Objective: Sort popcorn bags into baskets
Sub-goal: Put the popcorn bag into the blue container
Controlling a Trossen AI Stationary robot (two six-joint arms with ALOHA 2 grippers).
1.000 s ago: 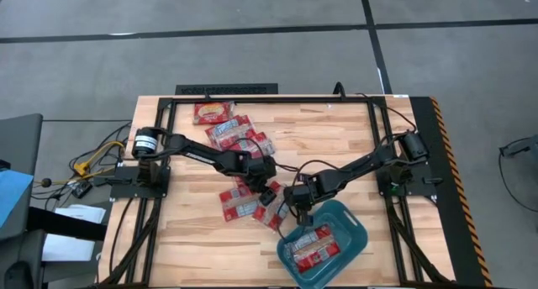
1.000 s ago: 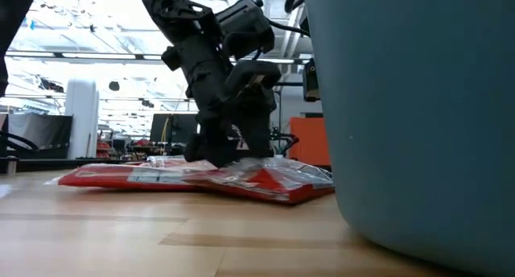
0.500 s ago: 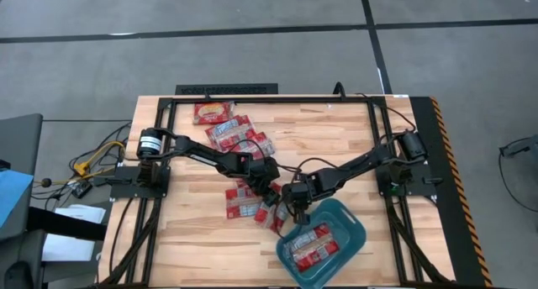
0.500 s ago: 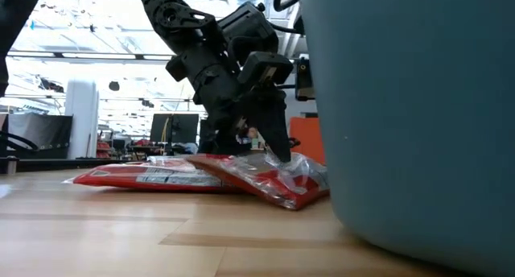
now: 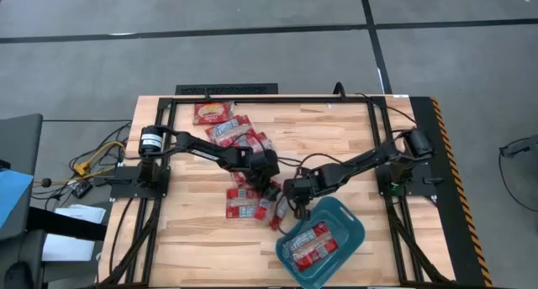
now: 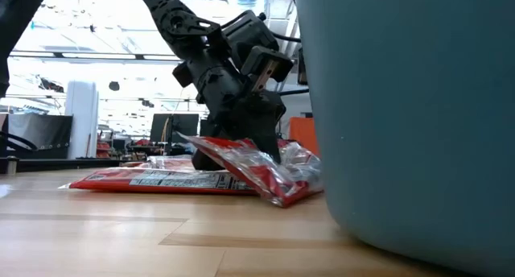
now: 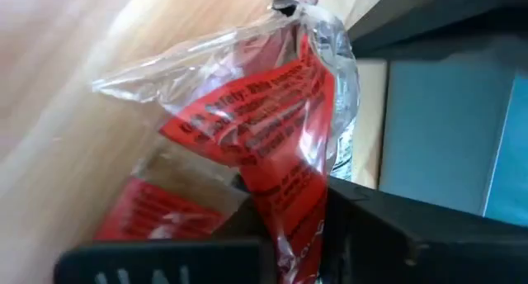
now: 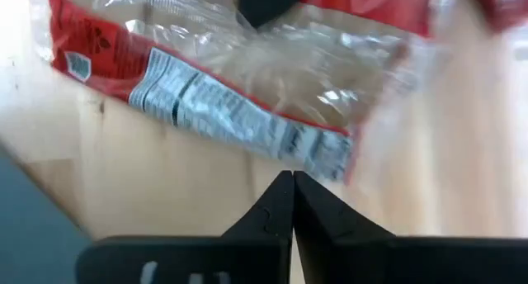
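My left gripper (image 5: pixel 271 193) is shut on one red popcorn bag (image 6: pixel 257 168) just left of the teal basket (image 5: pixel 345 222); the bag also fills the left wrist view (image 7: pixel 272 111). My right gripper (image 5: pixel 301 207) hangs shut at the basket's far-left rim, touching nothing, with a bag's clear end (image 8: pixel 247 78) ahead of it. A second bag (image 6: pixel 153 180) lies flat on the table behind the held one. More bags (image 5: pixel 235 131) lie at the far left, and others (image 5: pixel 311 245) lie in the basket. My left gripper pinches the bag between its two fingers (image 7: pixel 355 214), on the red wrapper (image 7: pixel 293 205) near one end. It comes from above, slanting. The bag is tilted: one end (image 6: pixel 197 142) is raised and the other (image 6: pixel 283 198) is down on the table beside the basket wall.
The basket wall (image 6: pixel 418 116) stands close on the right of the held bag. The black frame rails (image 5: pixel 269 98) run round the table top. Bare wood (image 5: pixel 336 138) lies at the far right.
My left gripper has shut on the bag beside the basket and moved a little to the right. The bag, flat a second ago, is tipped up: one end has risen and the other has stayed on the table.
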